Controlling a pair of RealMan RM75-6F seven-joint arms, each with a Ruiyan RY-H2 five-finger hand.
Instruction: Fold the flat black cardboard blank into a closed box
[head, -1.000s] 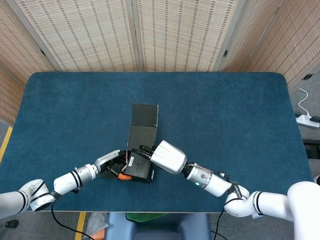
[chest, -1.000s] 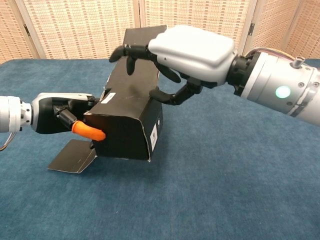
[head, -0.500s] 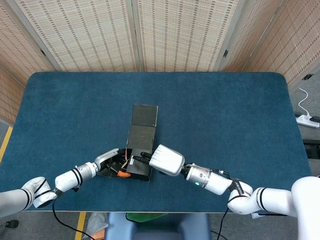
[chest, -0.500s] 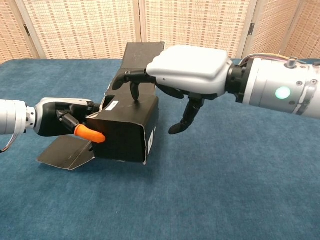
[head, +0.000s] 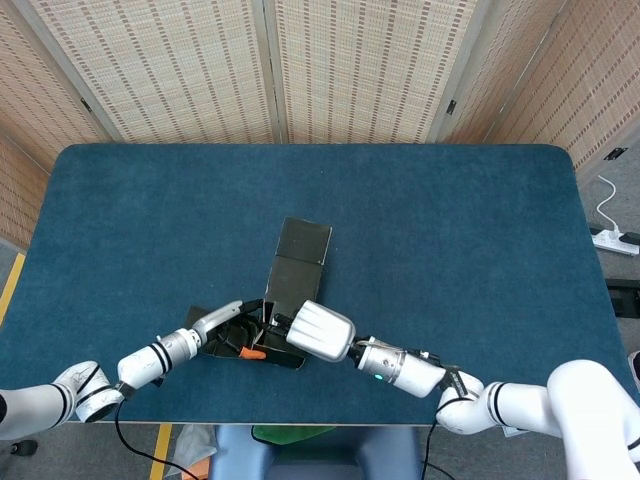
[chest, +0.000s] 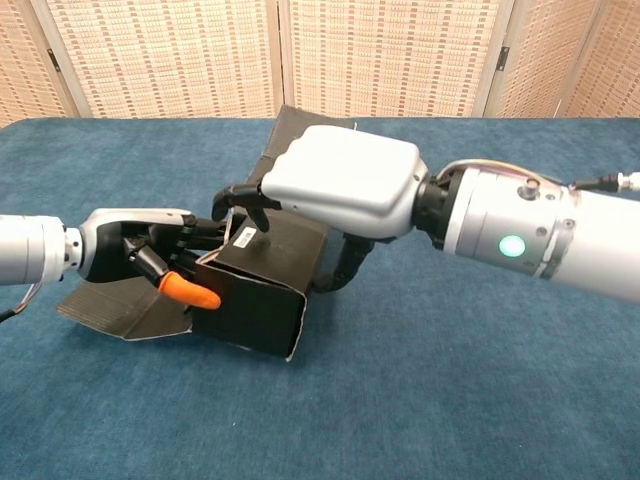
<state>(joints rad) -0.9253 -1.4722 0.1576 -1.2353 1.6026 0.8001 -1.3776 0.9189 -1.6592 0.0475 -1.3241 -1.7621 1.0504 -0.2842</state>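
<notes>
Your right hand (chest: 340, 185) lies fingers-down gripping the half-formed black box (chest: 262, 300), whose long axis runs away from you, while your left hand (chest: 140, 250) holds its left end beside the unfolded flap (chest: 110, 312).

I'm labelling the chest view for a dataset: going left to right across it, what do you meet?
Left hand → flat side flap lying on the table → orange fingertip → folded black box body → right hand → right forearm with green light.

The box (chest: 262, 300) sits between left hand (chest: 140, 255) and right hand (chest: 335, 185).
</notes>
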